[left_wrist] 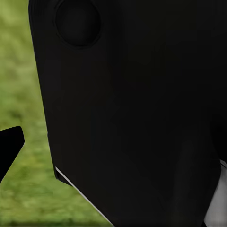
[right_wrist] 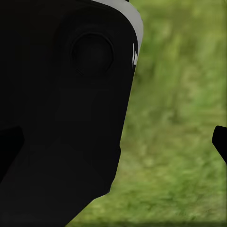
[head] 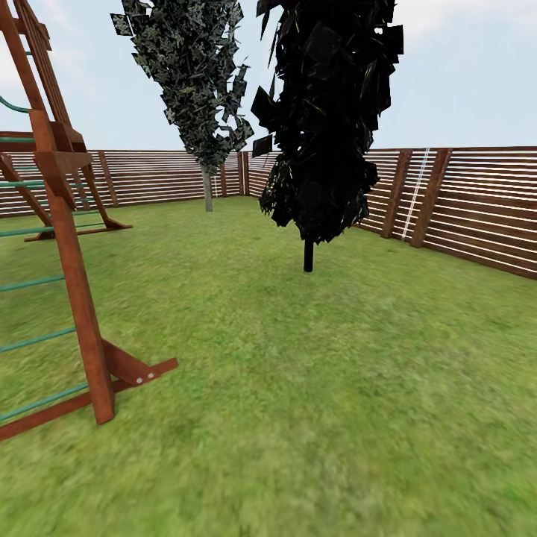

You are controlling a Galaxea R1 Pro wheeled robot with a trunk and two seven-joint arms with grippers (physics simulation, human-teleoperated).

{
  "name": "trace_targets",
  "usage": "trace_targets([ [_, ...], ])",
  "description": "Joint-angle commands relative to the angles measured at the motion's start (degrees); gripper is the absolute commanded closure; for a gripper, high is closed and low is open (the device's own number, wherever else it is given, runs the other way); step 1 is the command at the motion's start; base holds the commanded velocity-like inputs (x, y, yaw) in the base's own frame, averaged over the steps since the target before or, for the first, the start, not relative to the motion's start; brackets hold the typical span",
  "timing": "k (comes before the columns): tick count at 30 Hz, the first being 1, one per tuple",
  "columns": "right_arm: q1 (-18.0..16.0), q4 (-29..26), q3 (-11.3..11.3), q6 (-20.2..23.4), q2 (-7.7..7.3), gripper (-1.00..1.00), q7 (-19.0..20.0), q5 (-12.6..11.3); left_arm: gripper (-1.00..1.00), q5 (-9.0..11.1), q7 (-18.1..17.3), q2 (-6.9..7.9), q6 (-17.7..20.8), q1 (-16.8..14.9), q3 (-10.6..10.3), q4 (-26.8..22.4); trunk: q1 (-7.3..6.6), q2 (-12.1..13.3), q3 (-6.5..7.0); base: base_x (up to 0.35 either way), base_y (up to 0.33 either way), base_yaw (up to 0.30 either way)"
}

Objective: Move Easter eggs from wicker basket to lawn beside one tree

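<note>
Grass of the lawn (head: 313, 388) spreads before me in the head view, from near to the far slatted fence (head: 477, 209) ringing the garden. At the near left stands a brown wooden climbing frame (head: 74, 298) with green rungs. Ahead, slightly right, rises a near-black cone-shaped tree (head: 328, 119) on a thin dark trunk; farther back and to its left is a greyer-leaved tree (head: 198, 74) with a pale trunk, close to the fence. My left wrist view has a dark robot body part (left_wrist: 137, 109) close up with blurred grass beside it. My right wrist view has similar dark housing (right_wrist: 61, 109) over grass. Whether my grippers are parted or closed, I cannot tell.
</note>
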Motion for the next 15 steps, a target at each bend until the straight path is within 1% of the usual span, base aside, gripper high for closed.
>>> trace_targets([
  [1,-0.08,0.13,0.31,-0.04,0.01,-1.0,0.03,0.07,-1.0,-0.03,-0.16,0.01,0.0,0.05,-0.04,-0.13,0.0,-0.02,-0.04,0.0,0.0,0.0],
  [15,-0.08,0.13,0.31,-0.04,-0.01,-1.0,0.03,0.08,-1.0,-0.03,-0.17,0.02,0.0,0.05,-0.04,-0.13,0.0,-0.02,-0.04,0.0,0.0,0.0],
])
